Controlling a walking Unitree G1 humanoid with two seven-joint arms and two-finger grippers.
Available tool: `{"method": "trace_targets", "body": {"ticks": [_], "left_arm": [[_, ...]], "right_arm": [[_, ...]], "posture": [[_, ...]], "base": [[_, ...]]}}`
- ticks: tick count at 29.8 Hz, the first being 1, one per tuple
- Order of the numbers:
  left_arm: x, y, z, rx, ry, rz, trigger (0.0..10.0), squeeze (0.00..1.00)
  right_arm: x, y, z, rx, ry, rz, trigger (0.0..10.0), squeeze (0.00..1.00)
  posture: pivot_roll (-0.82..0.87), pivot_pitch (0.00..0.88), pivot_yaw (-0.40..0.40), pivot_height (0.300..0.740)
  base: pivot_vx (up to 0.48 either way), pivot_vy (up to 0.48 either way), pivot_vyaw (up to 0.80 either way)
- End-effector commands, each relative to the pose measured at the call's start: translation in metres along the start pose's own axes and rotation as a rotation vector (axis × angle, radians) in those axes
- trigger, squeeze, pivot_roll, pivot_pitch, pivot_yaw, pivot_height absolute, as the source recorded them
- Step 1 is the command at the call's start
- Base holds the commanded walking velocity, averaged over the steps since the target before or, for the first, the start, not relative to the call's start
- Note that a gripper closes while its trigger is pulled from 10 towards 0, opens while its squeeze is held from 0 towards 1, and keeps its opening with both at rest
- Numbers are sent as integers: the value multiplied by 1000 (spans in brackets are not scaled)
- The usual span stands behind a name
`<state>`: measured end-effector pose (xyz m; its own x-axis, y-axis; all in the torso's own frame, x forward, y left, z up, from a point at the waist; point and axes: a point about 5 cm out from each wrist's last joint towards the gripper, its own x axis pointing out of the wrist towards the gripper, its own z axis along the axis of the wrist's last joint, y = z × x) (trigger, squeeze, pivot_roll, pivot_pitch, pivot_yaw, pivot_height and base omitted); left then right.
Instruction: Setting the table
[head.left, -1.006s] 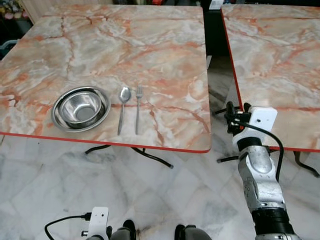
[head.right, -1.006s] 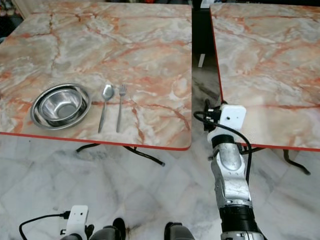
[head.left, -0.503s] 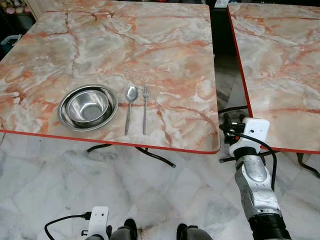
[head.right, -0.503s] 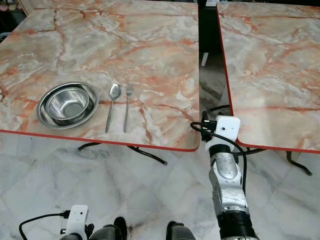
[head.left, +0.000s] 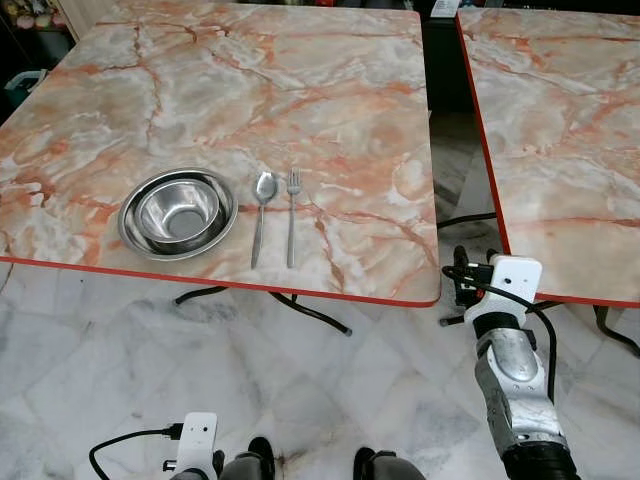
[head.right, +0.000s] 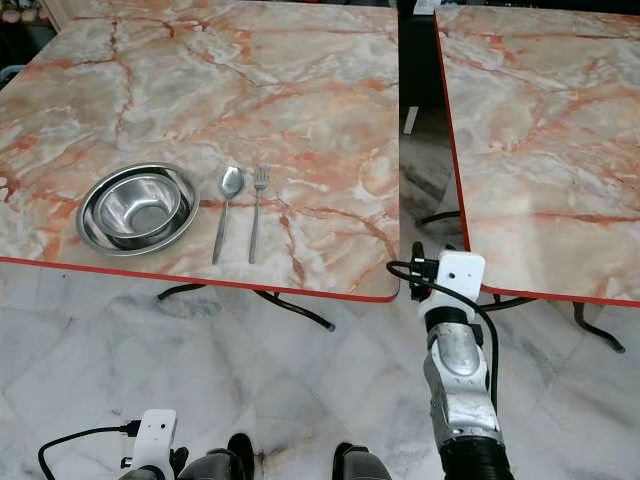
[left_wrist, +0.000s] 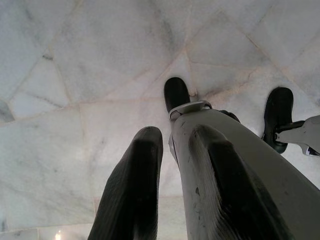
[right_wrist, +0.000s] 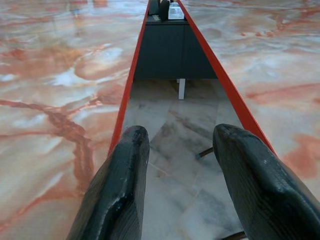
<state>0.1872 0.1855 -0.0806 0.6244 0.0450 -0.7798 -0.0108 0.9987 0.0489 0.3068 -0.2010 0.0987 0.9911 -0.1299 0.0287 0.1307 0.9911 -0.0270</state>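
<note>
Near the front red-trimmed edge of the marbled worktop (head.left: 300, 110) lay a round steel bowl (head.left: 178, 212), with a spoon (head.left: 260, 214) and fork (head.left: 292, 214) parallel just beside it. Between this and a second worktop (head.left: 560, 130) ran a narrow gap over the pale stone floor (head.left: 200, 370), where the right pincer (right_wrist: 175, 165) hung released and empty. Low by the robot's feet, the left pincer (left_wrist: 172, 170) was likewise parted, holding nothing.
</note>
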Motion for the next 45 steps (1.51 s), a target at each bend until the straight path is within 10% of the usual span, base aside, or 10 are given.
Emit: {"method": "trace_targets", "body": {"ticks": [1,11,30,45], "left_arm": [[-7,0,-31,5,115,-7,10000,0],[-7,0,-33,10,118,-12,10000,0],[-7,-2,-32,-1,118,-17,10000,0],[-7,-3,-33,17,115,-17,10000,0]], "right_arm": [[-6,-4,-13,-7,42,-17,10000,0],[-20,-5,-47,-23,162,-17,10000,0],[-82,4,-149,3,742,88,10000,0],[-124,13,-174,-7,870,100,10000,0]], "posture": [[-61,244,-1,740],[-59,229,1,740],[-65,241,-9,740],[-66,215,-10,740]], "base": [[0,0,0],[0,0,0],[0,0,0],[0,0,0]]}}
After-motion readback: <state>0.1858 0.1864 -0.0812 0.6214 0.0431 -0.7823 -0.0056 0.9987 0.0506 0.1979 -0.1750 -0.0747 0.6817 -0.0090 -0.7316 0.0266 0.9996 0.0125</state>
